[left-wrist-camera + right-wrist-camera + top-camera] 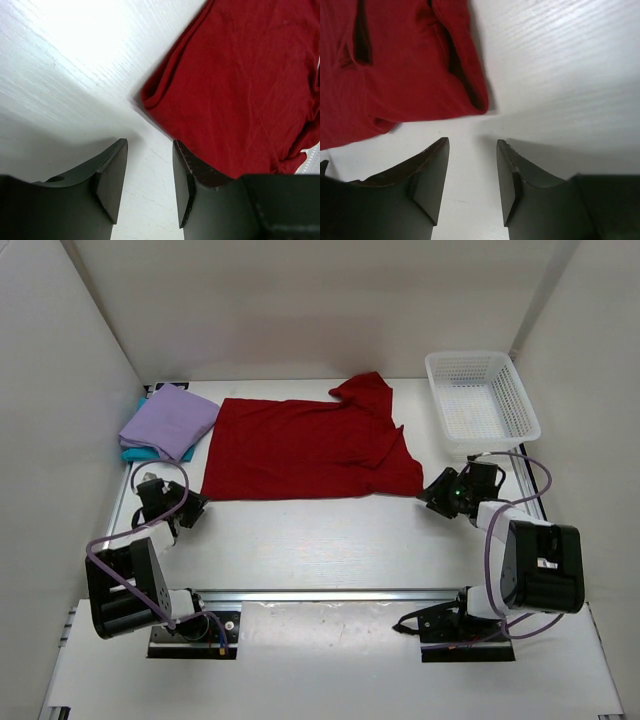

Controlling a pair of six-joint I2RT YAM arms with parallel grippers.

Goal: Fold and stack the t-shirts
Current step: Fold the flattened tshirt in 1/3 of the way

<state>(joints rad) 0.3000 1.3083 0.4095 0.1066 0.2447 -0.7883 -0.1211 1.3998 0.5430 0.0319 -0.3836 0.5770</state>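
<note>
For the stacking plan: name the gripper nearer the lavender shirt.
Left. The left gripper sits in front of the lavender shirt; the right gripper is at the near right corner of the dark red shirt.

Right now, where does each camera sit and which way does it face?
Top external: above and behind the robot, looking down on the table; the left arm and right arm show.
Left wrist: on the left arm, looking down past the open left pincer.
Right wrist: on the right arm, looking down past the open right pincer.
Shared: all three show the dark red shirt; each wrist view sees one near corner.
</note>
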